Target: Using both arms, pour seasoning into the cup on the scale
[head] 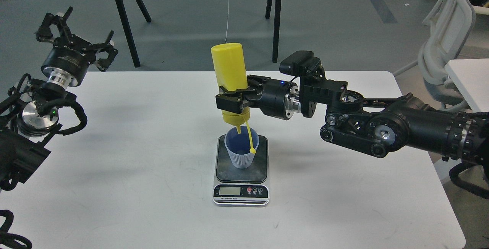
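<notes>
My right gripper [231, 102] is shut on the yellow seasoning bottle [229, 73] and holds it upside down, nearly upright. Its nozzle points into the mouth of the blue-grey ribbed cup [241, 150], and its tethered cap hangs at the cup's right rim. The cup stands on the dark platform of the scale [241, 174] at the table's middle front. My left gripper [74, 27] is open and empty, raised past the far left corner of the table, well away from the cup.
The white table [133, 157] carries only the scale and cup. Black stand legs [126, 16] rise behind its far edge. A white chair [443, 50] and another white tabletop [470, 77] stand at the right.
</notes>
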Action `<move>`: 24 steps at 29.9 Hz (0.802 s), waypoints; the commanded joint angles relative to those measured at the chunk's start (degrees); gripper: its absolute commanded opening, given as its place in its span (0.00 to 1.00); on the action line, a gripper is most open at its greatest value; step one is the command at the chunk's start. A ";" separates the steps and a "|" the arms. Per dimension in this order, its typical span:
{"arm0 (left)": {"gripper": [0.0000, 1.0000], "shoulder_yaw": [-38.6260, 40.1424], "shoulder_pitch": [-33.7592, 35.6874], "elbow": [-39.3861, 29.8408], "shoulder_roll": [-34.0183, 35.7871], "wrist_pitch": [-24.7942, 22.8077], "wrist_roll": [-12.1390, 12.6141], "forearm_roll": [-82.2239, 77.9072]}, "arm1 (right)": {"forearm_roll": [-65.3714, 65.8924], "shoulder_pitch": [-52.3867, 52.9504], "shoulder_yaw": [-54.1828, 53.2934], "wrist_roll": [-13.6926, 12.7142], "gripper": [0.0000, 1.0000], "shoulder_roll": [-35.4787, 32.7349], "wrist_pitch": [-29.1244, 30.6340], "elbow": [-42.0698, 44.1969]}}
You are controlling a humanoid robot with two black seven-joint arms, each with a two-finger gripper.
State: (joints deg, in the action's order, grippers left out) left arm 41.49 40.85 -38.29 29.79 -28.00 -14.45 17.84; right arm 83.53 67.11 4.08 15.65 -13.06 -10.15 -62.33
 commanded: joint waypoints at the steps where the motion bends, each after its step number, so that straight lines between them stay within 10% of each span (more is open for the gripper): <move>1: 1.00 0.08 -0.25 -0.03 0.53 0.00 -0.05 0.00 | 2.25 -0.05 0.05 -0.01 0.31 -0.22 -1.54 -0.16; 15: 1.00 0.08 -0.33 -0.03 0.62 0.00 -0.31 0.00 | -0.29 -1.72 -1.79 -0.09 0.31 -1.70 -1.46 -1.92; 24: 1.00 -0.01 -0.16 -0.03 0.62 0.00 -0.75 -0.18 | -31.46 -1.81 -9.34 -1.32 0.31 -13.03 6.00 -10.88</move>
State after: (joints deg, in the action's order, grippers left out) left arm 41.56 40.59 -38.33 30.41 -28.00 -15.25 17.73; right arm 62.73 65.37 -1.82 14.42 -21.74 -7.64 -70.47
